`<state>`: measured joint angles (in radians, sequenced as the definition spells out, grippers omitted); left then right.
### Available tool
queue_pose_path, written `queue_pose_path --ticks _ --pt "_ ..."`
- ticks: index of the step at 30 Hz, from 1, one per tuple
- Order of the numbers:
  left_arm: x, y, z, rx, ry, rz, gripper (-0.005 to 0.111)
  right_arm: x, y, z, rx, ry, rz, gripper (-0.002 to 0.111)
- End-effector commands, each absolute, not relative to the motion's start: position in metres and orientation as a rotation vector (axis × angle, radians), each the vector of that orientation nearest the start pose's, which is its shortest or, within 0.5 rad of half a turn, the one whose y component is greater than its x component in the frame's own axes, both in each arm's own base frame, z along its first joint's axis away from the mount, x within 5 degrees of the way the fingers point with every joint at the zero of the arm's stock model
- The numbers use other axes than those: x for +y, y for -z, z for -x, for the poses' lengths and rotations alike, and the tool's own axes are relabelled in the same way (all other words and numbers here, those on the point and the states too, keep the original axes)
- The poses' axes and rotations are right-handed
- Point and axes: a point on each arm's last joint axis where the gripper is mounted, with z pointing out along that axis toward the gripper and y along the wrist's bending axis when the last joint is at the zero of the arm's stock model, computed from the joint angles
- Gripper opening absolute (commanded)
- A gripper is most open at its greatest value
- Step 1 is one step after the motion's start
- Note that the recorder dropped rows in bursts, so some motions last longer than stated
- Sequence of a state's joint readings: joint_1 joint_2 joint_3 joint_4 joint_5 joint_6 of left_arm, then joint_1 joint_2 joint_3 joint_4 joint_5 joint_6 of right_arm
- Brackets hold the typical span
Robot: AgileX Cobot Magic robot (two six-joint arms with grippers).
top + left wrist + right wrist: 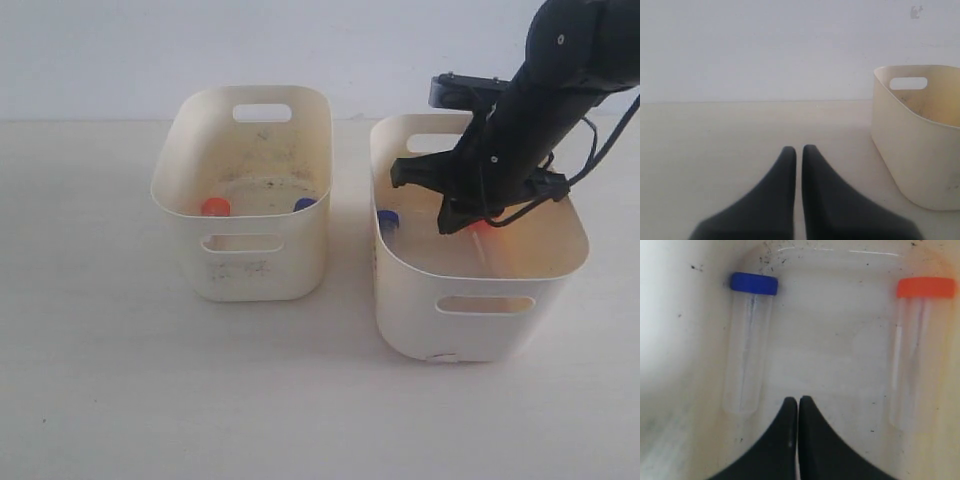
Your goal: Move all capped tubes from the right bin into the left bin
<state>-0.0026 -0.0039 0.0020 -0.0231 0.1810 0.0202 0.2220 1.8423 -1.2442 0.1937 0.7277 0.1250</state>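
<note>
The right bin [480, 300] holds two capped tubes lying on its floor: one with a blue cap [747, 340] [388, 221] and one with an orange cap [914, 345] [481, 229]. My right gripper [798, 400] [446, 227] is down inside this bin, shut, its tips between the two tubes and holding nothing. In the left bin [250, 270] an orange cap [215, 207] and a blue cap [305, 204] show above the front wall. My left gripper [799, 148] is shut and empty over the bare table, with the left bin [920, 140] off to one side.
The two bins stand side by side on a pale table [100, 380] in front of a white wall [300, 40]. The right arm [560, 80] reaches down over the right bin's back rim. A narrow gap separates the bins.
</note>
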Motion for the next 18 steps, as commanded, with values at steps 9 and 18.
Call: queue_pose_path --ticks 9,18 --pt "-0.001 -0.1974 -0.0561 1.658 0.019 -0.003 0.004 0.0905 -0.1862 -0.369 2.789 -0.26 -0.085 0.008" --pt "-0.001 -0.1974 -0.0561 1.658 0.019 -0.003 0.004 0.091 -0.184 -0.3672 2.815 -0.262 -0.117 0.033"
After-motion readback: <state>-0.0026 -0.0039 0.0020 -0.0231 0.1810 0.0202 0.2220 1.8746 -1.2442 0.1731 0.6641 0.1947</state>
